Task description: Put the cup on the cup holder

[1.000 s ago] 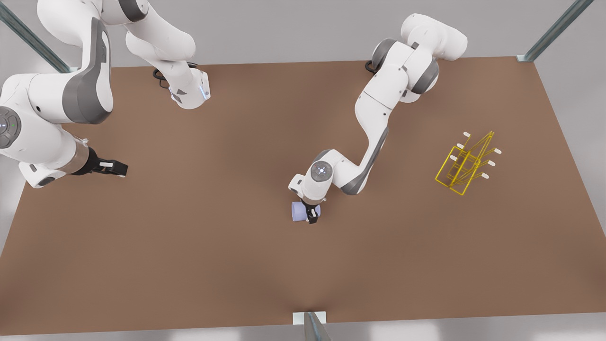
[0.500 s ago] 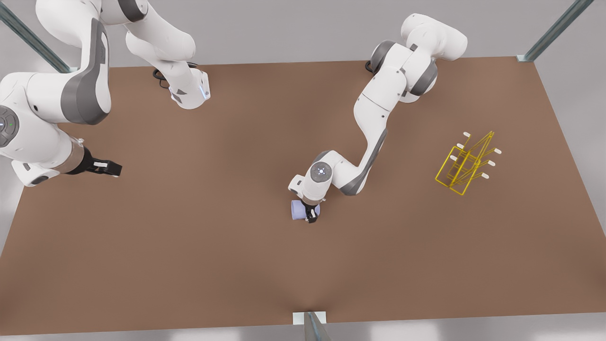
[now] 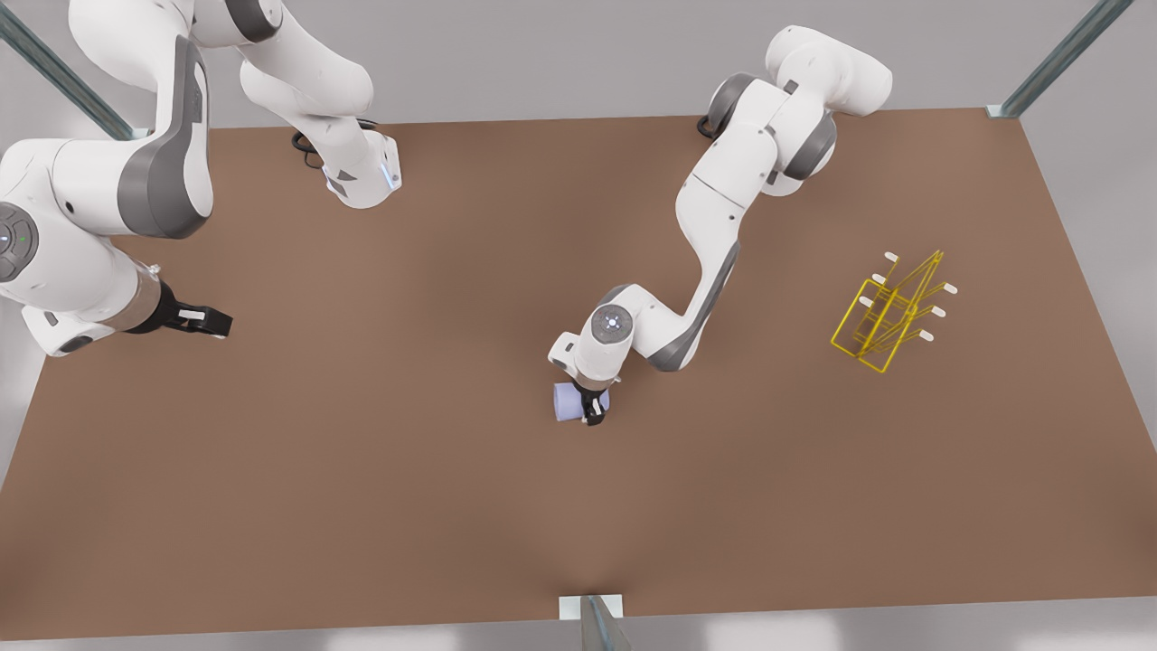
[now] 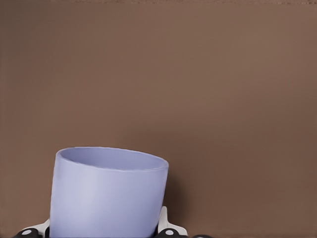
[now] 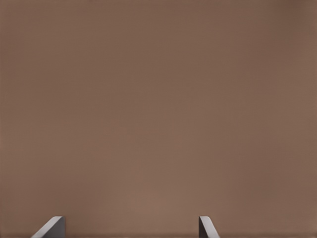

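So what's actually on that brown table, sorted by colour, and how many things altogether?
Lavender-blue: 1, the cup, held at the left end effector near the middle.
Yellow: 1, the cup holder, towards the front view's right.
White: 2, the robot arms; the right end effector waits open at the front view's left.
Total: 4.

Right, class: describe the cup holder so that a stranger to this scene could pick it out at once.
Start at the brown table and go to the front view's right side, far from both arms. There stands the cup holder, alone: a bright yellow thin-wire rack with a slanted frame and white-tipped pegs.
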